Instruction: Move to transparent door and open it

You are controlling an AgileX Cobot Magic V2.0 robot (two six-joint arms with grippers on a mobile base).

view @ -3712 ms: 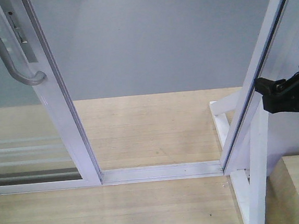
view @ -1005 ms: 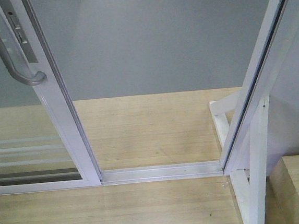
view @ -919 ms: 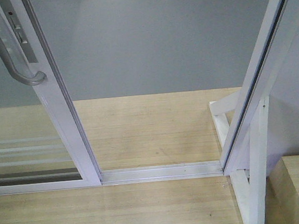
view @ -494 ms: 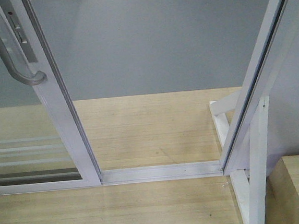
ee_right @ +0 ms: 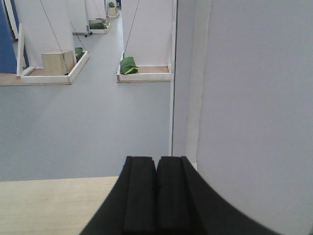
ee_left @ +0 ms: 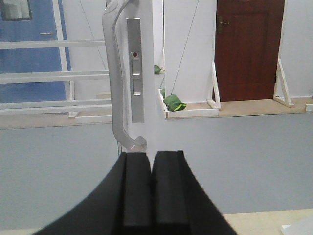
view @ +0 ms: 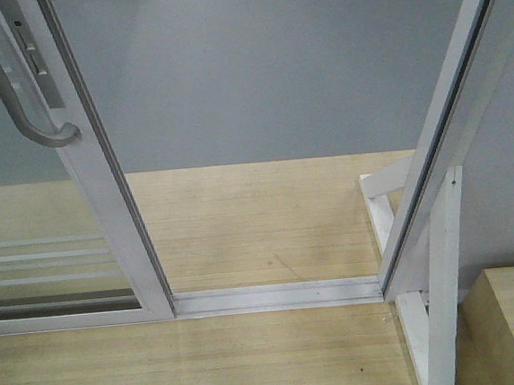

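Door (view: pixel 106 215) at left of the front view, already slid aside, doorway gaping between stile and right post (view: pixel 450 130). Handle (view: pixel 14 88) in the upper left there, long axis running up and down along the stile. From the left wrist: handle (ee_left: pixel 117 98) just above and slightly left of the left claw (ee_left: pixel 151 191), pads pressed together, gripping nothing. Right claw (ee_right: pixel 156 196) likewise closed and empty, facing the post (ee_right: pixel 190 83) and a grey wall (ee_right: pixel 254 107), well apart from the handle. Left arm clearly nearer. Opening looks mostly done.

Pull handle (view: pixel 9 84) top and transparent door (view: pixel 104 197) upper part beyond frame.
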